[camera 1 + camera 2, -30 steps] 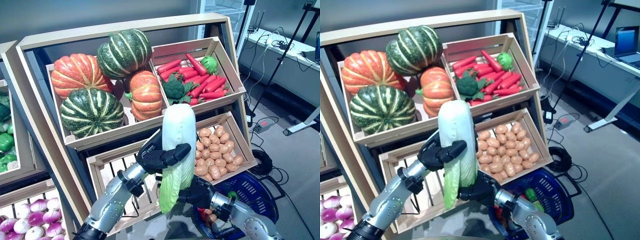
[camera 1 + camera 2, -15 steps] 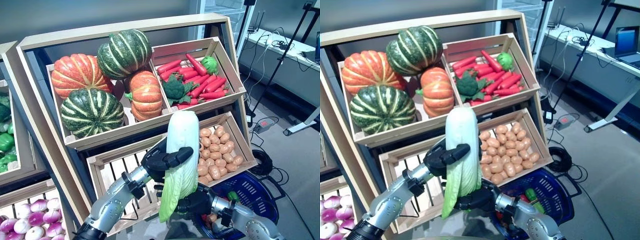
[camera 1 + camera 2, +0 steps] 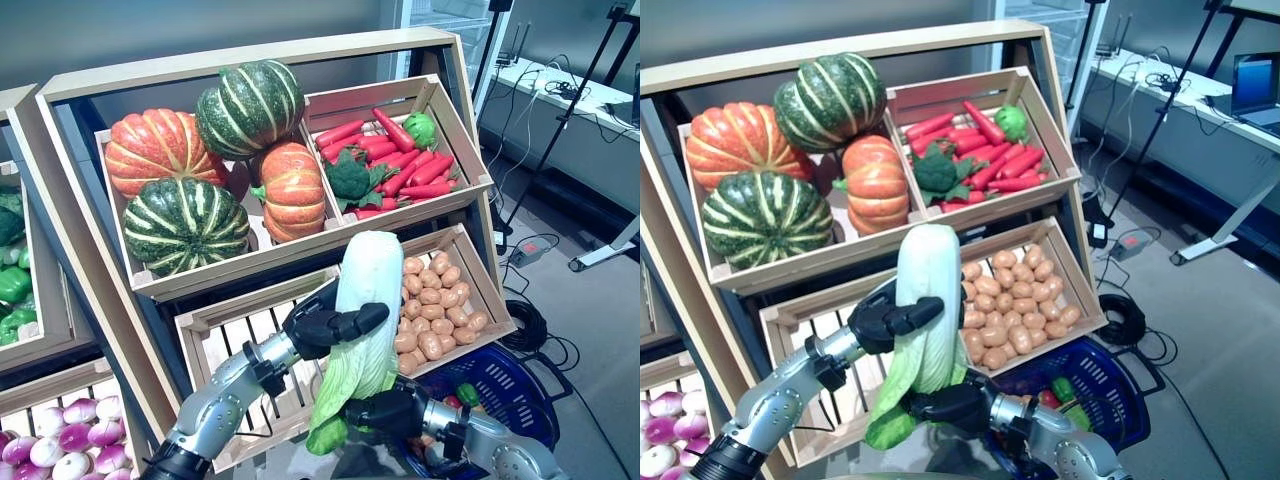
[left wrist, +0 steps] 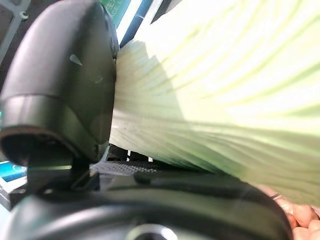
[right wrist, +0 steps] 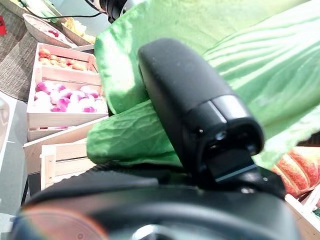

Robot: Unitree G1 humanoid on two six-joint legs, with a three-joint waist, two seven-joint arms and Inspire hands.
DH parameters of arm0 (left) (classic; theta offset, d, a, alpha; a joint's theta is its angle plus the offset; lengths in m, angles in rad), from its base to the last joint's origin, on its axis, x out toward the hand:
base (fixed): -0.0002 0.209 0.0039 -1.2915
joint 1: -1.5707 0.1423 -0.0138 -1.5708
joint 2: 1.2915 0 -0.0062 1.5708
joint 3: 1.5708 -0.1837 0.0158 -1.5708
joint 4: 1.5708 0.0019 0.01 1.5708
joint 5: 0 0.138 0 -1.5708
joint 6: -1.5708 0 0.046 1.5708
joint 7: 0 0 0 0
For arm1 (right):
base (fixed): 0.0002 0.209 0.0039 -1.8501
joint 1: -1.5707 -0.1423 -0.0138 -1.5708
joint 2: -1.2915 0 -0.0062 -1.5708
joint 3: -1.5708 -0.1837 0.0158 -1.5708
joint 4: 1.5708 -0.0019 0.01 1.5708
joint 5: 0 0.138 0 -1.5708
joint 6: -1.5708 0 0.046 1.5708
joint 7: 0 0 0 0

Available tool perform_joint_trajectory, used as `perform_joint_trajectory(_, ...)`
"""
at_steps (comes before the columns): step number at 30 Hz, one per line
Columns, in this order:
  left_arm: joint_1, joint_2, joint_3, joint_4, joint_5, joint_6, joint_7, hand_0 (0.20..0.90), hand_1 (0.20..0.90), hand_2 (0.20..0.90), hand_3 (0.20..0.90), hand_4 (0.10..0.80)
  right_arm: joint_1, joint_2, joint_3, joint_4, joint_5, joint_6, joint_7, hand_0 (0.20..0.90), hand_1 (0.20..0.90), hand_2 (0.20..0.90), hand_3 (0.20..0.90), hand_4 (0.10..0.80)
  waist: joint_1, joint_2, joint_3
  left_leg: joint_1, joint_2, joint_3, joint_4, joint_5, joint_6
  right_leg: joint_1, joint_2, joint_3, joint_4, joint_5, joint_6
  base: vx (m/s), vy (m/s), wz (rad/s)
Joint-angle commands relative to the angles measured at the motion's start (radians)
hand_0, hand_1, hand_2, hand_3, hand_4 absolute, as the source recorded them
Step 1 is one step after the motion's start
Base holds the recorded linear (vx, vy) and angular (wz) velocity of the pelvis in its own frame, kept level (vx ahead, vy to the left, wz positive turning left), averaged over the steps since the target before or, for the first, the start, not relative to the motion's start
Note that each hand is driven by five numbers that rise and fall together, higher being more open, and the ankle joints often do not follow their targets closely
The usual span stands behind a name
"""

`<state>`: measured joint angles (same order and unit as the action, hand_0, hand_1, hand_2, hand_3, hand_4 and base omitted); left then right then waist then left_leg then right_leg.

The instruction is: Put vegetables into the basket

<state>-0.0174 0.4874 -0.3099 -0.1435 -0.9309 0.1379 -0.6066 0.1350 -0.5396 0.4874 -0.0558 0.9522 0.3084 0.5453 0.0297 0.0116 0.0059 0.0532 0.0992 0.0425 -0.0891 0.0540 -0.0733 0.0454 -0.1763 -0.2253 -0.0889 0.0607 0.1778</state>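
Observation:
My left hand [image 3: 322, 327] is shut on a long pale napa cabbage [image 3: 366, 285] and holds it nearly upright in front of the lower crates, white end up. In the left wrist view the cabbage [image 4: 225, 95] lies against my hand's thumb [image 4: 65, 85]. My right hand [image 3: 388, 411] is at the cabbage's green leafy end, just left of the blue basket [image 3: 505, 385]. In the right wrist view its thumb [image 5: 195, 115] presses on the green leaves [image 5: 235, 60]. The basket stands on the floor and holds a green pepper [image 3: 466, 393] and something red.
The wooden stand [image 3: 250, 60] with its crates rises close behind the cabbage. A crate of small brown potatoes [image 3: 435, 300] sits just above the basket. Grey floor [image 3: 590, 330] lies to the right, with desks and stands further back.
The left hand has carried the cabbage lower and a little right. The right hand has moved left under its leafy end, and the green leaves now bend out to the lower left.

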Motion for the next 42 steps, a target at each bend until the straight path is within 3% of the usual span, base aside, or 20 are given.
perform_joint_trajectory(1, -0.036, 0.063, -0.044, -0.043, 0.067, -0.097, -0.022, 0.900, 0.900, 0.900, 0.900, 0.800, -0.108, 0.071, -0.167, -0.127, 0.170, -0.183, -0.013, 0.300, 0.300, 0.300, 0.300, 0.400, 0.017, -0.021, -0.030, -0.037, -0.033, -0.002, 0.002, -0.021, 0.036, 0.013, 0.005, -0.001, 0.002, 0.018, -0.037, 0.000, 0.000, 0.00)
perform_joint_trajectory(9, 0.059, 0.068, 0.109, -0.050, 0.273, -0.214, 0.211, 0.900, 0.900, 0.900, 0.900, 0.800, -0.003, 0.088, -0.259, -0.097, 0.144, -0.242, -0.110, 0.300, 0.300, 0.300, 0.300, 0.400, 0.017, -0.022, 0.000, -0.050, -0.024, 0.000, 0.002, -0.013, 0.033, -0.007, 0.014, -0.003, 0.009, 0.012, -0.047, -0.004, -0.022, 0.00)
perform_joint_trajectory(10, 0.066, 0.064, 0.132, -0.033, 0.371, -0.305, 0.292, 0.900, 0.900, 0.900, 0.900, 0.800, -0.001, 0.090, -0.277, -0.082, 0.146, -0.281, -0.158, 0.300, 0.300, 0.300, 0.300, 0.400, 0.018, -0.019, 0.024, -0.081, -0.023, -0.002, 0.002, -0.005, 0.033, -0.042, 0.019, 0.000, 0.019, 0.008, -0.054, -0.145, -0.051, -0.01)
perform_joint_trajectory(11, 0.066, 0.065, 0.133, -0.031, 0.381, -0.314, 0.300, 0.900, 0.900, 0.900, 0.900, 0.800, -0.001, 0.090, -0.278, -0.080, 0.147, -0.285, -0.163, 0.300, 0.300, 0.300, 0.300, 0.400, 0.018, -0.019, 0.025, -0.085, -0.023, -0.002, 0.002, -0.005, 0.033, -0.046, 0.019, 0.001, 0.020, 0.007, -0.055, -0.246, -0.050, -0.04)
perform_joint_trajectory(15, 0.025, 0.070, 0.195, -0.005, 0.591, -0.490, 0.631, 0.900, 0.900, 0.900, 0.900, 0.800, -0.051, 0.094, -0.325, -0.013, 0.130, -0.397, -0.234, 0.300, 0.300, 0.300, 0.300, 0.400, 0.016, -0.012, 0.136, -0.173, -0.024, -0.017, 0.002, 0.024, 0.035, -0.139, 0.037, 0.009, 0.041, 0.010, -0.074, -0.326, -0.060, -0.03)
perform_joint_trajectory(16, -0.001, 0.068, 0.232, 0.021, 0.707, -0.546, 0.823, 0.900, 0.900, 0.900, 0.900, 0.800, -0.078, 0.109, -0.349, 0.029, 0.119, -0.452, -0.250, 0.300, 0.300, 0.300, 0.300, 0.400, 0.015, -0.013, 0.195, -0.220, -0.024, -0.026, 0.013, 0.037, 0.034, -0.180, 0.047, 0.013, 0.055, 0.012, -0.084, -0.300, -0.100, 0.02)
perform_joint_trajectory(17, -0.004, 0.067, 0.234, 0.024, 0.714, -0.548, 0.837, 0.900, 0.900, 0.900, 0.900, 0.800, -0.081, 0.110, -0.350, 0.033, 0.121, -0.460, -0.252, 0.300, 0.300, 0.300, 0.300, 0.400, 0.015, -0.013, 0.199, -0.225, -0.024, -0.027, 0.014, 0.039, 0.033, -0.184, 0.048, 0.013, 0.057, 0.012, -0.084, -0.363, -0.161, -0.01)
perform_joint_trajectory(18, -0.032, 0.052, 0.265, 0.064, 0.765, -0.558, 1.002, 0.900, 0.900, 0.900, 0.900, 0.800, -0.108, 0.126, -0.373, 0.072, 0.137, -0.519, -0.289, 0.300, 0.300, 0.300, 0.300, 0.400, 0.013, -0.018, 0.255, -0.269, -0.024, -0.033, 0.028, 0.053, 0.029, -0.222, 0.059, 0.016, 0.077, 0.010, -0.093, -0.176, -0.100, 0.00)
perform_joint_trajectory(19, -0.035, 0.051, 0.265, 0.067, 0.771, -0.558, 1.019, 0.900, 0.900, 0.900, 0.900, 0.800, -0.111, 0.127, -0.373, 0.075, 0.139, -0.521, -0.293, 0.300, 0.300, 0.300, 0.300, 0.400, 0.012, -0.019, 0.258, -0.273, -0.024, -0.034, 0.032, 0.053, 0.028, -0.226, 0.059, 0.016, 0.080, 0.009, -0.094, -0.241, -0.159, -0.01)
perform_joint_trajectory(21, -0.067, 0.031, 0.282, 0.102, 0.818, -0.557, 1.191, 0.900, 0.900, 0.900, 0.900, 0.800, -0.161, 0.164, -0.397, 0.116, 0.169, -0.576, -0.386, 0.300, 0.300, 0.300, 0.300, 0.400, 0.010, -0.035, 0.330, -0.346, -0.019, -0.046, 0.076, 0.063, 0.015, -0.284, 0.070, 0.021, 0.116, 0.007, -0.104, -0.178, -0.135, 0.00)
perform_joint_trajectory(22, -0.070, 0.031, 0.282, 0.104, 0.822, -0.557, 1.200, 0.900, 0.900, 0.900, 0.900, 0.800, -0.164, 0.165, -0.398, 0.118, 0.169, -0.577, -0.392, 0.300, 0.300, 0.300, 0.300, 0.400, 0.010, -0.035, 0.332, -0.353, -0.019, -0.047, 0.081, 0.062, 0.014, -0.289, 0.070, 0.021, 0.118, 0.006, -0.105, -0.162, -0.094, 0.00)
perform_joint_trajectory(25, -0.101, 0.031, 0.276, 0.111, 0.966, -0.537, 1.381, 0.900, 0.900, 0.900, 0.900, 0.800, -0.209, 0.192, -0.422, 0.153, 0.192, -0.606, -0.452, 0.300, 0.300, 0.300, 0.300, 0.400, 0.008, -0.044, 0.400, -0.427, -0.011, -0.044, 0.119, 0.072, 0.003, -0.353, 0.079, 0.017, 0.157, 0.004, -0.112, -0.153, -0.062, -0.03)
perform_joint_trajectory(32, -0.203, 0.037, 0.234, 0.156, 1.052, -0.529, 1.521, 0.900, 0.900, 0.900, 0.900, 0.800, -0.320, 0.207, -0.468, 0.284, 0.348, -0.695, -0.524, 0.300, 0.300, 0.300, 0.300, 0.400, 0.012, -0.051, 0.509, -0.596, -0.021, -0.034, 0.224, 0.074, -0.010, -0.506, 0.077, 0.006, 0.265, -0.011, -0.120, -0.133, -0.044, -0.02)
perform_joint_trajectory(36, -0.245, 0.032, 0.191, 0.194, 1.066, -0.527, 1.565, 0.900, 0.900, 0.900, 0.900, 0.800, -0.412, 0.227, -0.488, 0.383, 0.482, -0.748, -0.528, 0.300, 0.300, 0.300, 0.300, 0.400, 0.024, -0.043, 0.514, -0.682, -0.043, -0.036, 0.245, 0.072, -0.003, -0.600, 0.069, 0.004, 0.284, -0.002, -0.119, -0.101, -0.048, -0.01)
perform_joint_trajectory(42, -0.320, 0.018, 0.136, 0.233, 1.067, -0.543, 1.582, 0.900, 0.900, 0.900, 0.900, 0.800, -0.585, 0.201, -0.529, 0.550, 0.577, -0.723, -0.570, 0.300, 0.300, 0.300, 0.300, 0.400, 0.042, -0.012, 0.514, -0.775, -0.080, -0.051, 0.302, 0.056, 0.004, -0.709, 0.047, 0.013, 0.326, 0.008, -0.115, -0.051, -0.004, 0.08)
